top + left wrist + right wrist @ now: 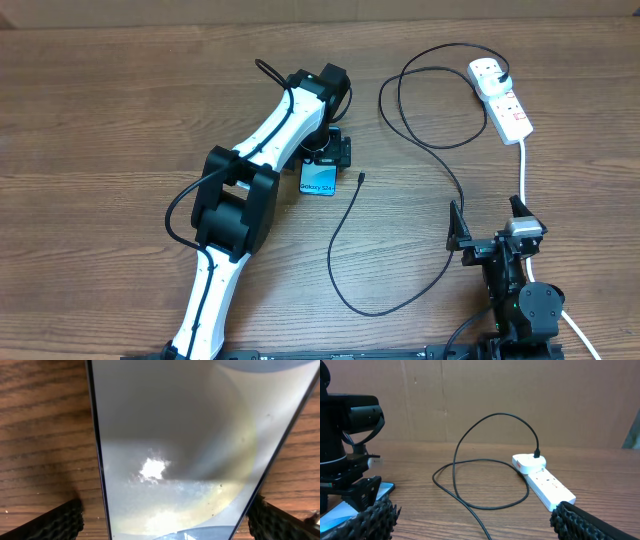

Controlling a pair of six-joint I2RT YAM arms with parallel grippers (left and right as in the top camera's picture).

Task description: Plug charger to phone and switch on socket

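1. Nearest, right hand point(488, 225): spread wide, empty.
2. Long thin black charger cable point(345, 235): loose on wooden surface point(120, 120), tip just beside slim teal-screened phone point(318, 180).
3. Phone: flat, between wide-spread left hand point(326, 158) fingers point(55, 522).
4. White two-outlet power strip point(500, 95): charger plugged into far outlet.

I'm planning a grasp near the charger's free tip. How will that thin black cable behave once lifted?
Probably floppy: the cable lies in loose loops across the table, so it should droop and trail from wherever it is gripped. Likely light, being so thin. Its far end sits at the power strip, so a long pull may tug there.
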